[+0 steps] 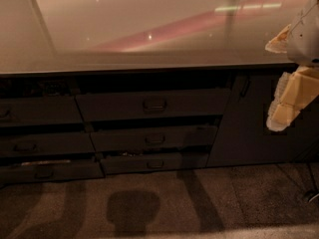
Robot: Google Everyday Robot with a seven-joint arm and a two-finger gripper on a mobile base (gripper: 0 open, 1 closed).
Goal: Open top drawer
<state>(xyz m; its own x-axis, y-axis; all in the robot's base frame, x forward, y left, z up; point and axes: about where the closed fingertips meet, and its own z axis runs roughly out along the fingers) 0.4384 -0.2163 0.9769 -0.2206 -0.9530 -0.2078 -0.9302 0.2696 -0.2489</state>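
The pincer (290, 99), wide open, hangs at the right, well apart from the top drawer (112, 107), and could hook a lower drawer (124, 139) by mistake.

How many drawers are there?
6. Middle stack: the top drawer, second drawer, lowest drawer. Left stack: upper left drawer, middle left drawer, lower left drawer, cut by the picture edge, so more may hide. The pincer hangs at far right.
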